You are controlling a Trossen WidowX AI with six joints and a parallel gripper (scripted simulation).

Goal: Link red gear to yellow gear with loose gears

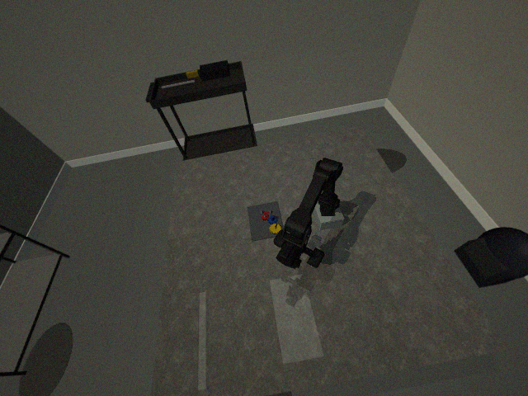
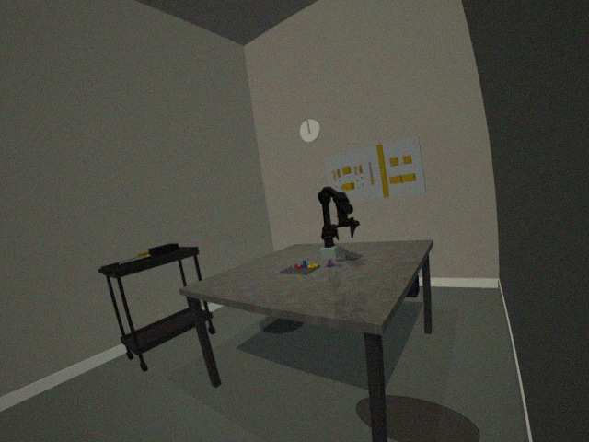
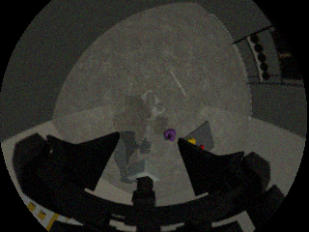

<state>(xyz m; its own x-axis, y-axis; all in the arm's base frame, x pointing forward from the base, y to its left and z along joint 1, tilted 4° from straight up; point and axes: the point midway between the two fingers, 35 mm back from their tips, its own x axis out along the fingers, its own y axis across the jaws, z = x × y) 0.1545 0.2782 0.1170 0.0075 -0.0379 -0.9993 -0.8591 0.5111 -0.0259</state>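
My gripper point(image 2: 345, 236) point(image 3: 150, 138) is open and empty, high above the table, to the side of the grey board point(image 1: 256, 231) point(image 2: 303, 272) point(image 3: 208, 132). On the board are the red gear point(image 1: 266, 216) point(image 2: 298, 267) point(image 3: 202, 147) and the yellow gear point(image 1: 275, 228) point(image 2: 313, 265) point(image 3: 192, 141). A blue gear point(image 1: 272, 219) point(image 2: 304, 264) stands between them; I cannot tell whether it sits flat or meshes. A loose purple gear point(image 2: 329, 263) point(image 3: 169, 134) stands on the table beside the board, near the right finger in the wrist view; the arm hides it in the top view.
The arm's pale base block point(image 1: 329, 220) point(image 2: 329, 251) point(image 3: 145, 171) stands on the table point(image 2: 361, 280) near the board. The arm point(image 1: 308, 205) passes beside the board's yellow-gear side in the top view. A dark cart point(image 1: 205, 91) point(image 2: 152, 259) stands away from the table.
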